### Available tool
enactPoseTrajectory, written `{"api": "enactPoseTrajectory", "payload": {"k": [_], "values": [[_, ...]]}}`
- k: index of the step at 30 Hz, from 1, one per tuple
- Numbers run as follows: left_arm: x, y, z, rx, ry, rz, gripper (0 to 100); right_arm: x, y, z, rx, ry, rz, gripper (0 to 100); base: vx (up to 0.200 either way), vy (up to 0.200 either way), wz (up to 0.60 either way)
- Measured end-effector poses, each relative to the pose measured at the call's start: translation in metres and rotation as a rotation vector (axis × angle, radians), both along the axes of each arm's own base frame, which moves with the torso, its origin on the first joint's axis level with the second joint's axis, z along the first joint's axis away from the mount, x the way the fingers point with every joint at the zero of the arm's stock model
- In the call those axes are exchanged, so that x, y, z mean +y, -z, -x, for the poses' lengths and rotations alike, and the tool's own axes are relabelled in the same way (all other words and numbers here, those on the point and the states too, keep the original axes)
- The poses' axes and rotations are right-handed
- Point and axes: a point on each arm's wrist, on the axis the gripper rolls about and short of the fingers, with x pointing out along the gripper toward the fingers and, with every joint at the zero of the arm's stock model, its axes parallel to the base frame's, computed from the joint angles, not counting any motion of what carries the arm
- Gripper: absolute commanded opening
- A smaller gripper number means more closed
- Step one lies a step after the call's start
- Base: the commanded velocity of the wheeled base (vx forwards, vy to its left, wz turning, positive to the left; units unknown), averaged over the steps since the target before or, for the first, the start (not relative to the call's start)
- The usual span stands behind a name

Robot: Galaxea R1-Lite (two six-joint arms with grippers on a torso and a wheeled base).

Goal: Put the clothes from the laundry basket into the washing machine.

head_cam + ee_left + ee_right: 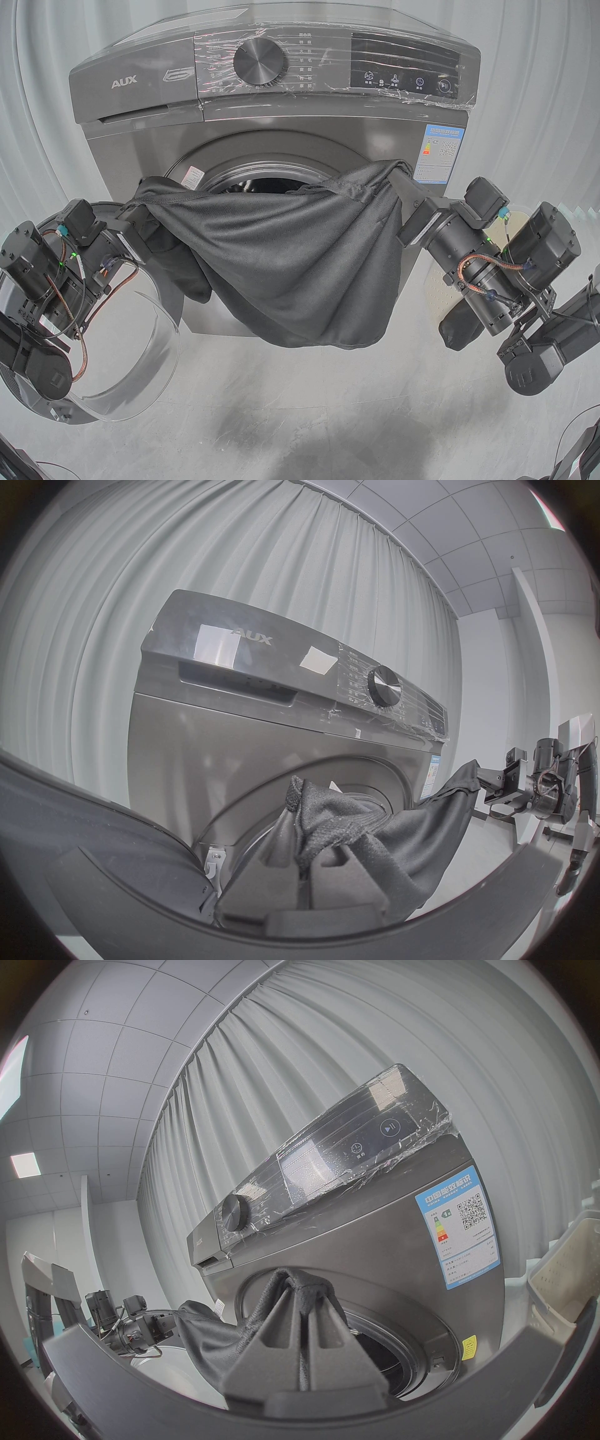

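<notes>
Head view: left claw (134,214) and right claw (400,185) pinch the dark garment (281,262).

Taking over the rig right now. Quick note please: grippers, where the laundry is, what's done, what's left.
Left gripper: jaws shut on one end of the dark grey fabric garment.
Right gripper: jaws shut on its other end.
The garment hangs spread between them, across the round drum opening of the grey front-loading washing machine, mostly outside it. The glass door is swung open on the robot's left.
Cream perforated laundry basket stands right of the machine; its contents are hidden.
Done: garment up at the opening.
Left: push it into the drum, release, check the basket.
</notes>
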Motion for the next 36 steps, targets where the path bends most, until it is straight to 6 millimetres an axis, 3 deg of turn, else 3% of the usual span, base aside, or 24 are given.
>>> {"api": "enactPoseTrajectory", "payload": {"k": [14,36], "values": [[0.005,-0.001,-0.001,-0.004,-0.018,0.002,0,-0.008,-0.004,0.007,-0.004,0.01,-0.001,0,0.0,0.0,0.0],[0.004,-0.004,-0.002,-0.015,-0.017,0.007,0,-0.023,-0.007,0.003,-0.015,0.063,0.003,0,0.0,0.0,0.0]]}}
